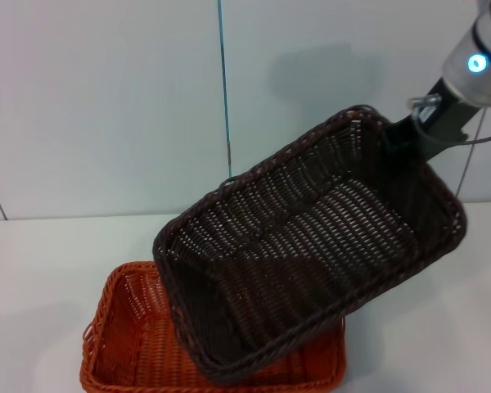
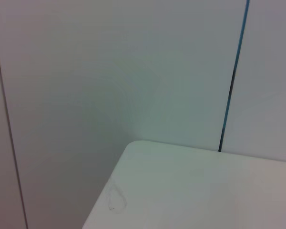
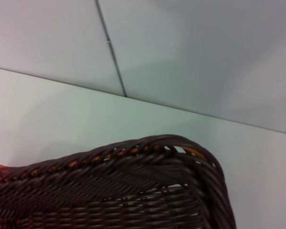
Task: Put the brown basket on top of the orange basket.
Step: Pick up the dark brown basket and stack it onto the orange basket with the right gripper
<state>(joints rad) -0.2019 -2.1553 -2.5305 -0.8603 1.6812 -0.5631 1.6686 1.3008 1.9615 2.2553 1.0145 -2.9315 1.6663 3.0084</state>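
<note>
No writing or labels can be read on anything. Two baskets are in view, one of each colour. Nearest, the orange basket (image 1: pixel 135 344) sits flat on the white worktop (image 1: pixel 41 270). Above it hangs the brown basket (image 1: pixel 311 237), tilted, its long axis running from near-left up to far-right. The right hand (image 1: pixel 405 135) is clamped on its far rim corner. The left hand is out of sight.

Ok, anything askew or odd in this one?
Only the brown basket: the right gripper holds it by its far rim, tilted steeply, low end over the orange basket on the table. Mid-placement, not damage. Left gripper out of view.
</note>
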